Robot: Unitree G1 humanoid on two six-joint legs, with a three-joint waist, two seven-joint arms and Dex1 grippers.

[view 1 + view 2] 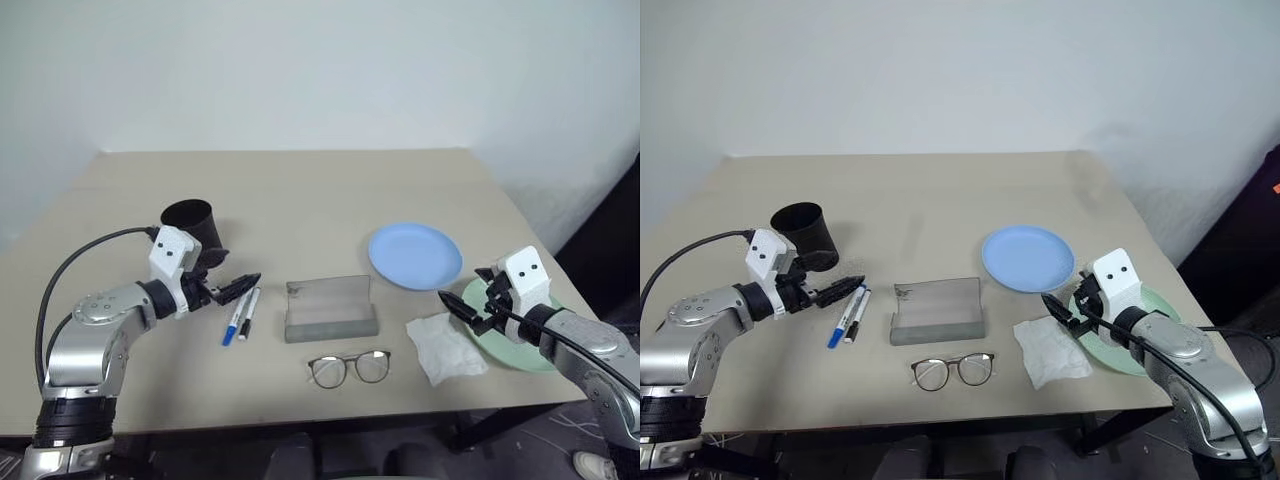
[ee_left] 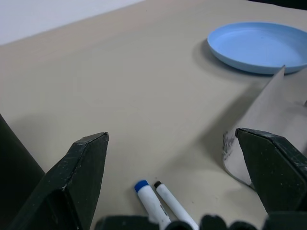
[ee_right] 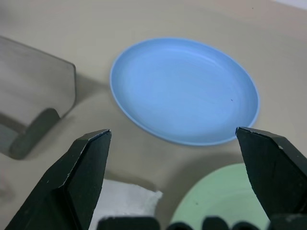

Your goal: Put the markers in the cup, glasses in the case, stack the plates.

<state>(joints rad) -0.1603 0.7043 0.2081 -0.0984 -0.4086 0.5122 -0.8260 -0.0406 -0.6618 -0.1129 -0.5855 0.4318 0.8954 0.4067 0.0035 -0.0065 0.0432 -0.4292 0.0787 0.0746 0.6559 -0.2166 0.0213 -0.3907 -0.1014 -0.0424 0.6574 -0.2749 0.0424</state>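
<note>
- We see the cup (image 1: 190, 231) upright far-left on the bench (image 1: 300, 190); its inside is too dark to read. The case (image 1: 330, 309) stands open at centre, nothing in it.
- Two markers (image 1: 240, 314) lie side by side near the cup, long axes near-to-far. Two plates: blue plate (image 1: 415, 255), and green plate (image 1: 520, 340) to its near right. One pair of glasses (image 1: 349, 367) lies nearer than the case.
- Left pincer (image 1: 240, 287) wide, over the marker tips. Right pincer (image 1: 455, 305) wide, holding nothing, above the tissue (image 1: 443, 348).

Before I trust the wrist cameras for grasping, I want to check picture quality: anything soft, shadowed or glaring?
Left wrist view: the near fingers look soft, the markers crisp. Right wrist view: the blue plate is sharp, casting a soft shadow. Left eye view: even light, no glare; the cup stays dark.
</note>
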